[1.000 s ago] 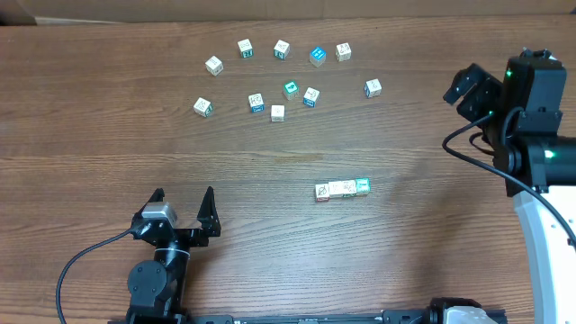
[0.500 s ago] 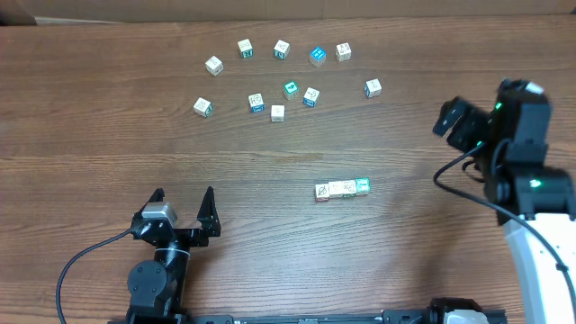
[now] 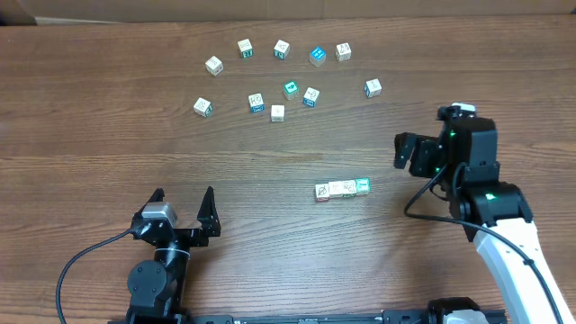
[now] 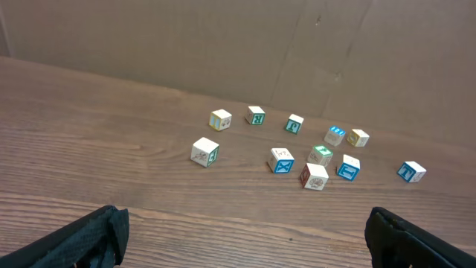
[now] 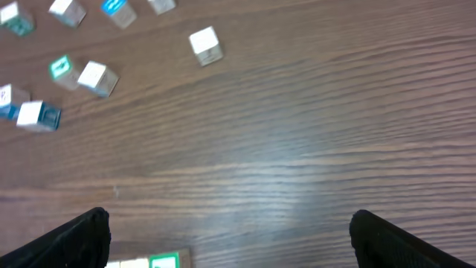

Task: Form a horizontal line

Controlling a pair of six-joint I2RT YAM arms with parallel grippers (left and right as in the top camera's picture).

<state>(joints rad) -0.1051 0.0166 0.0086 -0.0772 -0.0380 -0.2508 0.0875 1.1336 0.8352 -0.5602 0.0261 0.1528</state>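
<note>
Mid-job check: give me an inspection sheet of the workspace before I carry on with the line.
Surface: wooden table, grain visible.
Job's things: horizontal line, a short row of touching cubes, green face at its right end.
Clutter: eleven loose cubes scattered on the far side.
Tools: left tool open, empty; right tool open, empty, right of the line and apart from it.
Cables: black cable loops beside the left arm; another by the right arm.
Surroundings: cardboard wall behind the table.

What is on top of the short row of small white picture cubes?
Nothing lies on the short row of white cubes; its tan-white and green top faces show fully. It rests on the brown wooden table. Its bottom faces are covered.
</note>
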